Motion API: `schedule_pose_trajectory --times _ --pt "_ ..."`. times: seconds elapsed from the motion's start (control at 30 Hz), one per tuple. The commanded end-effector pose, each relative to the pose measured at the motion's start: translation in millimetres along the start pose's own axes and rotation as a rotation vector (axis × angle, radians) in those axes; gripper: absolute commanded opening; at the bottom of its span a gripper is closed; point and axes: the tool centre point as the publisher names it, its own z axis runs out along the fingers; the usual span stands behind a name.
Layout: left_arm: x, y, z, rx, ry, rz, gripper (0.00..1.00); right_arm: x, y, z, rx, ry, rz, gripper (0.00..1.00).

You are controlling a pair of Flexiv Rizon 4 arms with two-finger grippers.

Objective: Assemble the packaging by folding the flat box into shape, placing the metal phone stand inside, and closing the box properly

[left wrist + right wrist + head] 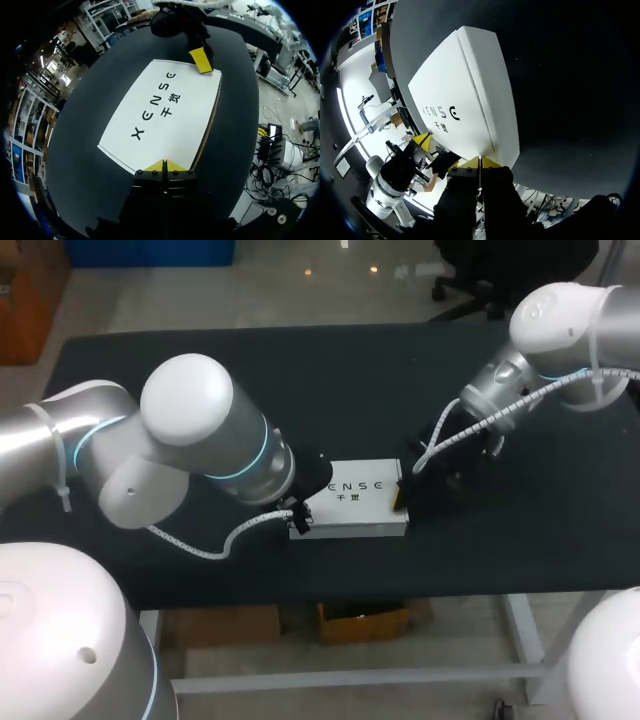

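Head view: white box [355, 498] mid-counter [200, 370] | left fingers [155, 166] pressed together at its left end | right fingers [489, 163] ditto, right end

A wide rectangular tabletop [200, 370] covered in matte black cloth spans left to right, evenly lit, its pale metal frame [400, 676] below the near edge.

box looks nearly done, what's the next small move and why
Probably press the left gripper gently in against its end of the box while the right gripper braces the far end. Both have tips together at opposite ends, and a brown strip along one long edge hints it isn't fully closed. No stand shows.
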Motion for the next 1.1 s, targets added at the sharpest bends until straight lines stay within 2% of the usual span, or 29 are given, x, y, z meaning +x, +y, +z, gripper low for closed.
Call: schedule_pose_trajectory --times 0.03,0.2,0.47,0.87,1.1 --pt "5.5 -2.3 -5 -0.003 -0.019 0.0 0.0 8 -18 -8 -0.061 -0.023 -0.015 0.0" --pt "8.0 -5.4 -9 -0.004 -0.027 0.013 0.0 12 -22 -10 -0.092 -0.051 -0.025 0.0" --pt "8.4 -6.7 -8 -0.009 -0.025 0.019 0.0 3 -15 -3 -0.071 -0.045 -0.008 0.0" --pt "4.3 3.5 10 -0.037 0.0 -0.015 0.0 -6 -6 5 -0.041 -0.04 0.02 0.0" --pt "6.9 -0.7 -9 -0.019 -0.034 -0.008 0.0 0 -14 -5 -0.075 -0.031 -0.001 0.0"
